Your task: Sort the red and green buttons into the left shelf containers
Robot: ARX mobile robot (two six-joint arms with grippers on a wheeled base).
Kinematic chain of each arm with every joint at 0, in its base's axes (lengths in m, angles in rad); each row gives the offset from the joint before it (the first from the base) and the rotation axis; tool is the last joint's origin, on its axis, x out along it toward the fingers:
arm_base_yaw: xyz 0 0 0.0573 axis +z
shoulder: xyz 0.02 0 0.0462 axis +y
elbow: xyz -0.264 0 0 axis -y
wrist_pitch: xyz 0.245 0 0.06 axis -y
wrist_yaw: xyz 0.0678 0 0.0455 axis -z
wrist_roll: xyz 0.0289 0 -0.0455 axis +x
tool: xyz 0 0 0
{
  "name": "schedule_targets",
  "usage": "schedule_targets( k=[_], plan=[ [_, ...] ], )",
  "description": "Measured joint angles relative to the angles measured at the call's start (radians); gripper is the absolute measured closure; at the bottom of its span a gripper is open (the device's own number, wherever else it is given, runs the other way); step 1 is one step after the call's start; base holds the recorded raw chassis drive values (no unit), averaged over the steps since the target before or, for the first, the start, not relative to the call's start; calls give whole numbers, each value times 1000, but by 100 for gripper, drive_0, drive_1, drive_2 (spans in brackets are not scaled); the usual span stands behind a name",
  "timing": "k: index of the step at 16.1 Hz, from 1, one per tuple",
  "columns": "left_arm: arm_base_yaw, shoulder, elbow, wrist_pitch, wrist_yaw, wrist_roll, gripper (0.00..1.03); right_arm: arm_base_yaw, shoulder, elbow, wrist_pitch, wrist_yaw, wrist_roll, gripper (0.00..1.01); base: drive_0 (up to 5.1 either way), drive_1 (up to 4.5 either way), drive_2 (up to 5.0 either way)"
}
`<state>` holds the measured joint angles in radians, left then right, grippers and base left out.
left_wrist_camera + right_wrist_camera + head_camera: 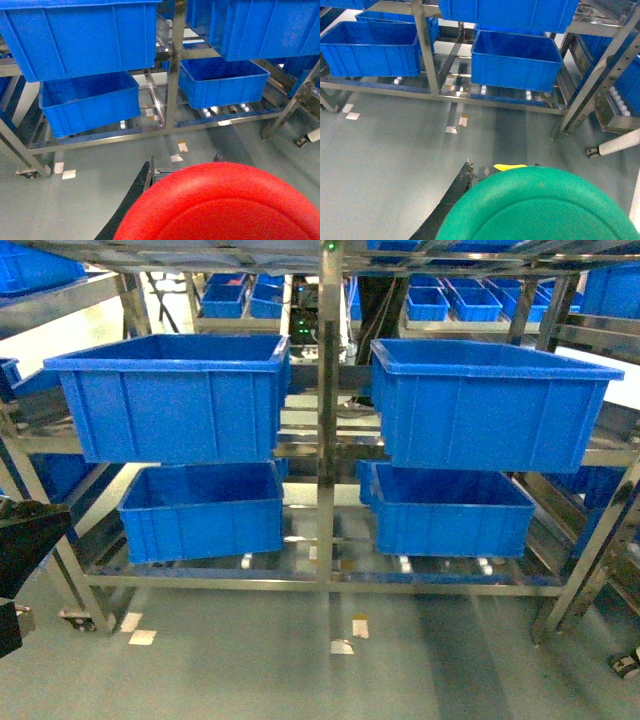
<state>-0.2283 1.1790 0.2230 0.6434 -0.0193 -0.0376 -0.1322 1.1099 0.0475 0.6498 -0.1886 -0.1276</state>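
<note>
A steel shelf rack (328, 440) stands on a grey-green floor (300, 660), and everything here is placed from its central upright post. To the left of the post, on the upper level, sits a large deep blue bin (170, 395); directly beneath it, on the lower level, sits a second blue bin (203, 512). To the right of the post are two matching bins, an upper one (490, 405) and a lower one (450, 512). Smaller blue trays (445, 302) fill shelves behind the rack. Pale tape marks (345, 638) lie on the floor just in front of the post.

The left wrist camera looks past a wide red button cap (220, 205) that fills the bottom of its view, very close to the lens, well short of the rack and apart from the bins. Part of the left gripper (150, 175) shows as a dark finger and a grey metal piece at the cap's upper left edge; whether its jaws are clamped on the button cannot be told, as the cap hides them.

The right wrist camera shows a wide green button cap (540, 205) the same way, low in its view, with a sliver of yellow at its top edge. A dark finger of the right gripper (470, 177) rises beside the cap; its grip cannot be told either.

From the head camera, a dark part of the left arm (25, 550) shows far left of the post
</note>
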Motion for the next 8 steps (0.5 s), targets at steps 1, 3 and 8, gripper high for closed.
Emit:
schedule_targets(
  k=[1,3,8],
  plan=[
    [0,0,0,0,0,0,77,0,0,0,-3,-1,0,75,0,0,0],
    [7,0,-1,1,-7,0,77,1,-1,0,-2,-6,0,75,0,0,0],
    [-2,-3,-1,0,1,0,77,1,-2,0,0,-6,0,75,-2,333,-336]
  ],
)
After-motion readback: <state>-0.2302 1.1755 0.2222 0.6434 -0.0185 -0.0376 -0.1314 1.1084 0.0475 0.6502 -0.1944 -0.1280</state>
